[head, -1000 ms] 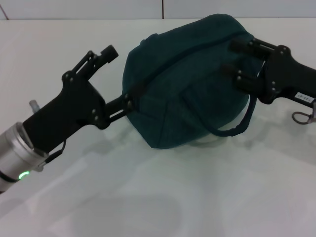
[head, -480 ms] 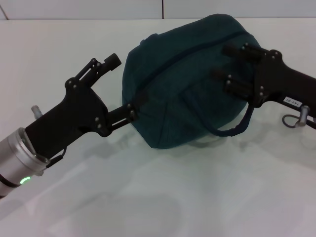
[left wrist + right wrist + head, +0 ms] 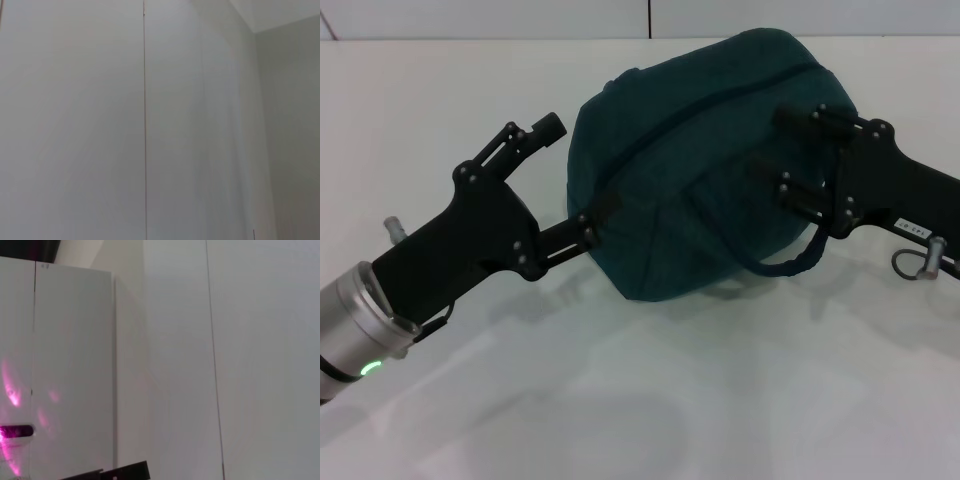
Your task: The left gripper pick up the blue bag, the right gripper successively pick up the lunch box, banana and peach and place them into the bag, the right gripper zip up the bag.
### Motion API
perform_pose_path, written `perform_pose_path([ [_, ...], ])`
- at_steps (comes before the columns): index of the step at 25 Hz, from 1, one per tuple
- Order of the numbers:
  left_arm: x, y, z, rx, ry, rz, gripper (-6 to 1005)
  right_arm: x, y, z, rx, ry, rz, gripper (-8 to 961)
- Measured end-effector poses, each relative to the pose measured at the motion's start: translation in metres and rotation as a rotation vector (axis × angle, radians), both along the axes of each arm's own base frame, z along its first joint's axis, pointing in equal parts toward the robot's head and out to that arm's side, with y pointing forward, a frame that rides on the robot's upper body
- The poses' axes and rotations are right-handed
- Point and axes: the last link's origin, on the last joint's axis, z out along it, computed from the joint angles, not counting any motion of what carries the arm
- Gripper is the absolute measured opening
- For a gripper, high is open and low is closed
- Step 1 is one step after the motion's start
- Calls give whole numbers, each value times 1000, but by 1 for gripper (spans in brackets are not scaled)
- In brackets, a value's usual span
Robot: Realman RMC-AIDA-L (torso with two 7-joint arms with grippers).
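The blue bag (image 3: pixel 690 160) lies bulging on the white table (image 3: pixel 670 400) in the head view, its zipper line running shut across the top. My left gripper (image 3: pixel 568 178) is at the bag's left end, open, its lower finger above the fabric by the zipper's end. Against the bag's right side, my right gripper (image 3: pixel 775 143) has both fingers spread over the fabric, open. One rope handle (image 3: pixel 790 264) hangs below that gripper. The lunch box, banana and peach are out of view. Both wrist views show mostly pale wall panels.
A white wall with a dark seam (image 3: pixel 649 18) runs behind the table's far edge. A metal ring (image 3: pixel 910 262) hangs from the right arm near the right border.
The right gripper has slid down along the bag's right side toward the table's near edge. The left gripper has shifted slightly right over the bag. The bag has barely moved.
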Motion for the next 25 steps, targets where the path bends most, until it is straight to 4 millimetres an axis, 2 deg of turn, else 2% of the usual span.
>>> perform_pose_path([
  [18, -3, -6, -8, -7, 53, -23, 888, 0, -11, -13, 32, -31, 50, 584],
  [22, -1, -10, -6, -30, 64, -71, 888, -1, -15, -6, 15, -18, 86, 584],
  [25, 1, -16, 8, -44, 32, -141, 887, -5, -16, 3, -8, 8, 120, 584],
])
